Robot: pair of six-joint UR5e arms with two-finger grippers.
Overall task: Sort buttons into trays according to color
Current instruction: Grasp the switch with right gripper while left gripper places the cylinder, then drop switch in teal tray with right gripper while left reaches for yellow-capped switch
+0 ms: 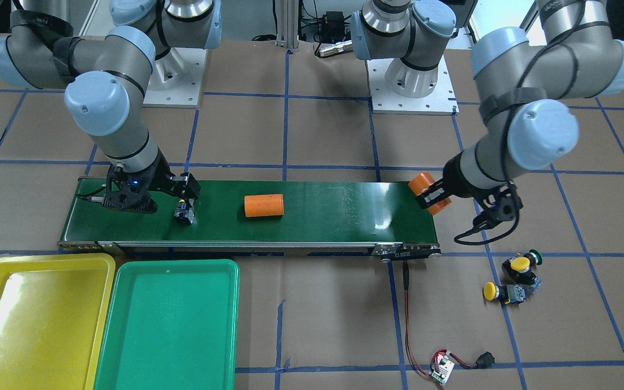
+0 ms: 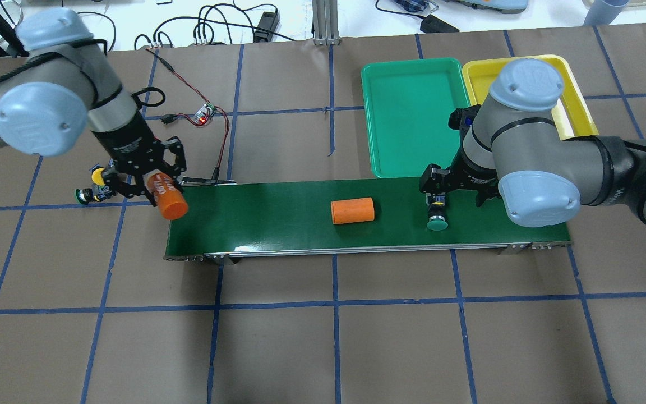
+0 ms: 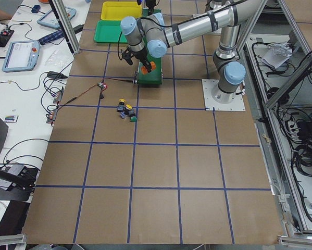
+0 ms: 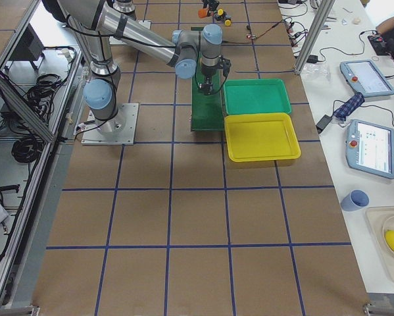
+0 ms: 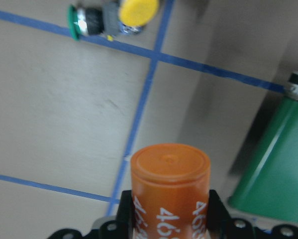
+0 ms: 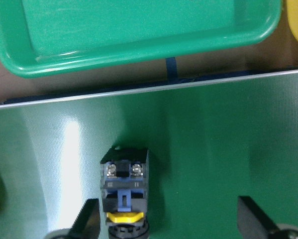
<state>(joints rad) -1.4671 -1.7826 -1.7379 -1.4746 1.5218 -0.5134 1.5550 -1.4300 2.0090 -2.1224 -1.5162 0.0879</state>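
Between the spread fingers of the right tool point(image 6: 168, 209), a green-capped button point(image 2: 438, 223) lies on the conveyor belt point(image 2: 278, 224), seemingly awaiting pickup for the green tray point(image 2: 407, 112) beyond, while the left tool point(image 2: 157, 186) clamps an orange cylinder point(image 2: 172, 206).

Two robot arms, the left arm point(image 1: 561, 59) and the right arm point(image 1: 122, 135), built of silver-grey metal tubes with rounded pale blue joint caps point(image 1: 543, 134). Thin black cables point(image 1: 535, 65) run along both, held by black straps point(image 1: 499, 103). Each arm rises from a white square base plate point(image 1: 415, 100) dotted with screws. The left gripper point(image 1: 430, 196) and the right gripper point(image 1: 186, 203) are black and skeletal.
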